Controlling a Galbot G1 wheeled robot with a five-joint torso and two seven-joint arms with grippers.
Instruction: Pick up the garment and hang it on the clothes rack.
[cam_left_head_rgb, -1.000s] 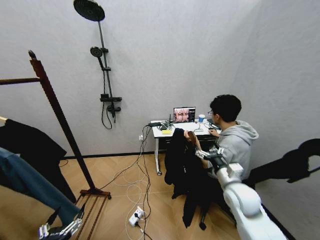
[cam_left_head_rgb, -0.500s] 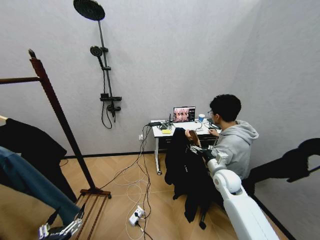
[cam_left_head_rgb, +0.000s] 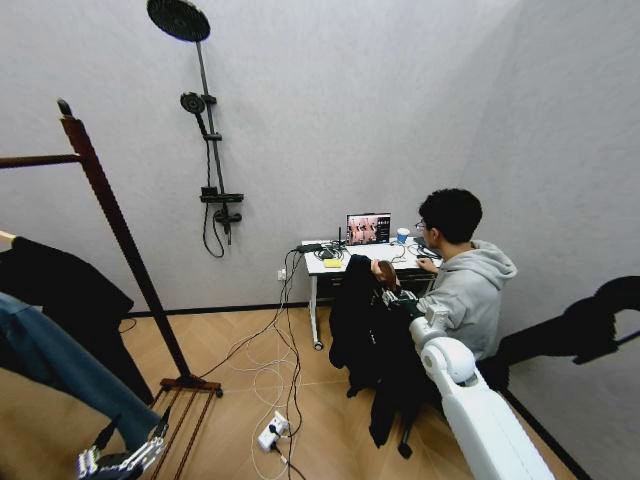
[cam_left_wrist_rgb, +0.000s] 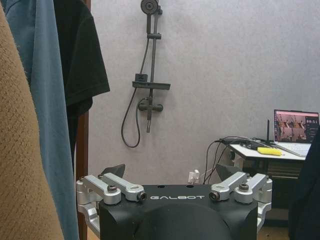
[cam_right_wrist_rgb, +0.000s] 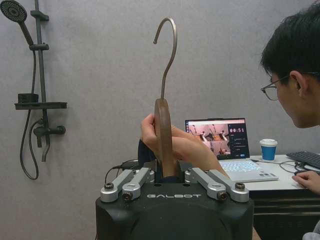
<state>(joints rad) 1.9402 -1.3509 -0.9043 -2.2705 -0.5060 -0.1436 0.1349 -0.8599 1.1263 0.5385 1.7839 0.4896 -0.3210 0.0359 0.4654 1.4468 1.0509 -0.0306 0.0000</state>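
Note:
The garment (cam_left_head_rgb: 365, 340) is black and hangs in front of the desk from a brown wooden hanger (cam_right_wrist_rgb: 163, 135) with a metal hook (cam_right_wrist_rgb: 168, 45). A person's hand (cam_right_wrist_rgb: 182, 145) holds the hanger from behind. My right gripper (cam_left_head_rgb: 392, 297) is stretched out to it, and its jaws (cam_right_wrist_rgb: 167, 172) are closing on the hanger's neck just below that hand. The clothes rack (cam_left_head_rgb: 110, 220) stands close by at the left, with its bar (cam_left_head_rgb: 35, 160) running out of view. My left gripper (cam_left_head_rgb: 120, 462) hangs low by the rack's foot, open (cam_left_wrist_rgb: 170, 170) and holding nothing.
A blue jacket (cam_left_head_rgb: 50, 365) and a black top (cam_left_head_rgb: 60, 290) hang on the rack. A black shower stand (cam_left_head_rgb: 205, 130) is on the back wall. A seated person (cam_left_head_rgb: 465, 285) works at a desk (cam_left_head_rgb: 330, 268) with a laptop (cam_left_head_rgb: 368, 230). Cables and a power strip (cam_left_head_rgb: 272, 432) lie on the floor.
My right arm has reached forward and a little down to the hanger. The garment now hangs slightly higher. The left arm has not moved.

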